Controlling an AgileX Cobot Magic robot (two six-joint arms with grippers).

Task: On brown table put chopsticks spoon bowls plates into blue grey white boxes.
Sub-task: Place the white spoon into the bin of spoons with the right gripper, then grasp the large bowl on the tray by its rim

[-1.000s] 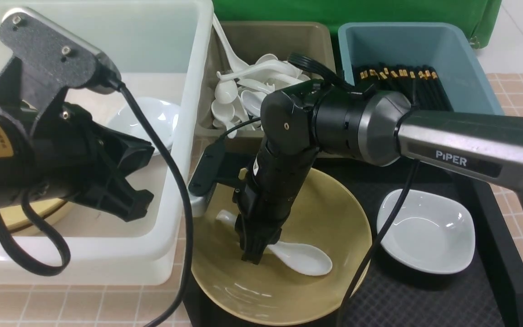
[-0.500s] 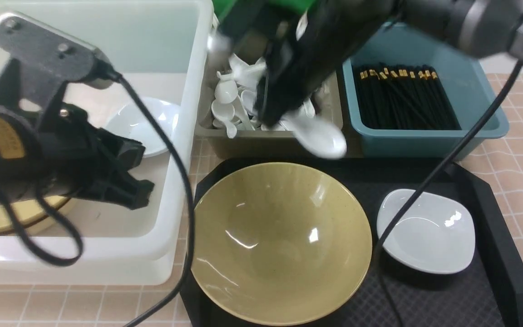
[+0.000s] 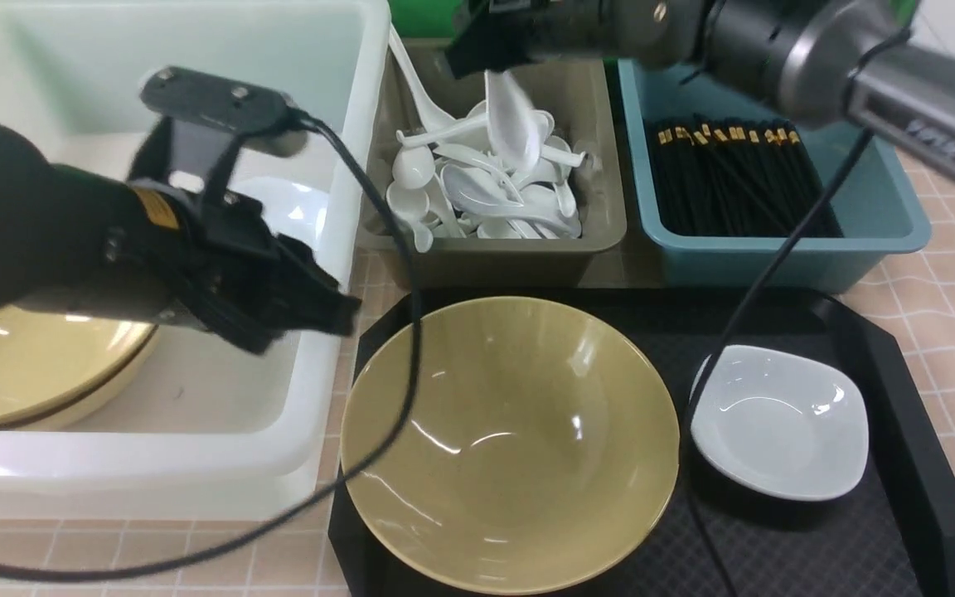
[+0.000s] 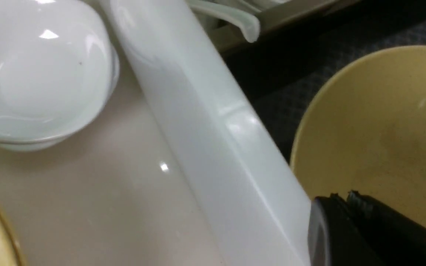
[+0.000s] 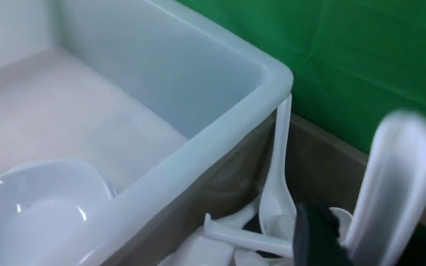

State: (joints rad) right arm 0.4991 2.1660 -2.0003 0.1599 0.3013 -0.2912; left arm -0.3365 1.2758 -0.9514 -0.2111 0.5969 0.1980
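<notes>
Right gripper [image 3: 490, 58] hangs blurred over the olive-grey plastic tub [image 3: 602, 232]; can't tell if it's pinching the glossy white soup spoon [image 3: 515, 116] dangling there; dropped this high, it could bounce out.

The left arm [image 3: 30, 240] is black, with a yellow label [image 3: 154, 212], a dark bracket [image 3: 212, 99] bearing 2 screws [image 3: 235, 91], a looping black cable [image 3: 411, 274] and a black left gripper [image 3: 332, 308]. The right arm [image 3: 917, 87] is silver-grey with black joints [image 3: 743, 33] and faint lettering [image 3: 929, 128].
</notes>
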